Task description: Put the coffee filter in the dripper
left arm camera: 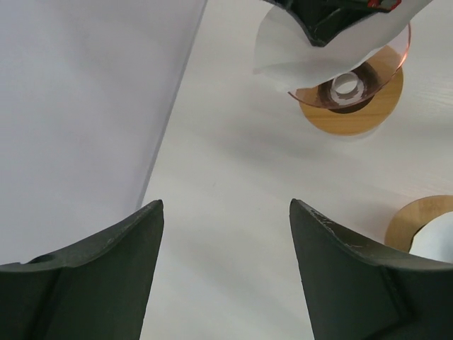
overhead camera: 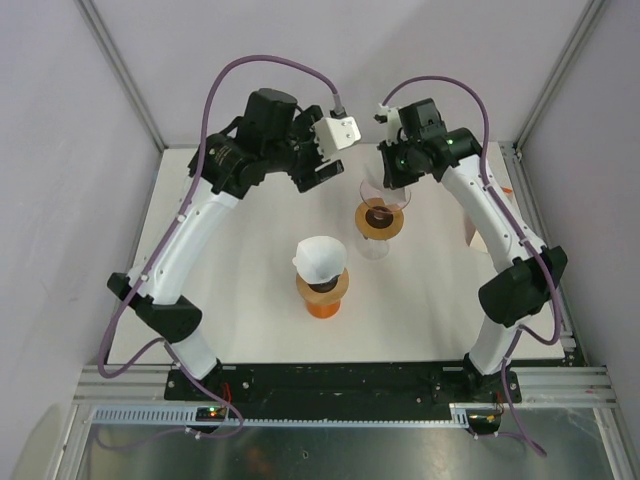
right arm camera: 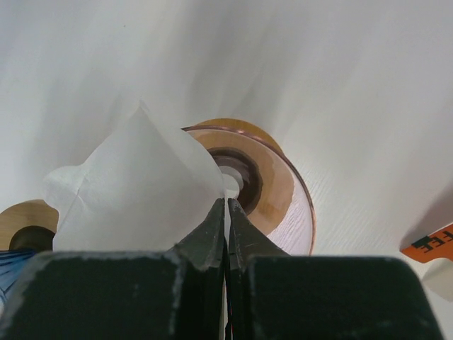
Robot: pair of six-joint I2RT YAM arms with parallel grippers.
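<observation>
Plainly the paper coffee filter was a featherweight, limp thing: thin, creased, easy to crumple or tear, and likely to spring out of shape once let go. A pinch on its upper edge, away from the cone's tip, looked the sensible place to take it. The right hand did just that, its 2 fingers clenched on a fold of the filter's edge, the paper hanging to one side of the fingertips. It hovered directly over the clear, pink-tinted dripper with its wooden collar, which stood on the white worktop. In the left wrist view the filter lay partly across the dripper's rim, not seated in the cone; how deep it reached could not be told. The right arm arched forward from its base, wrist turned steeply down. The left hand was released, fingers spread wide with nothing between them, held beside the dripper above bare worktop, its arm reaching up and inward. A 2nd dripper, orange, stood nearer the bases with a white filter sitting in it.
</observation>
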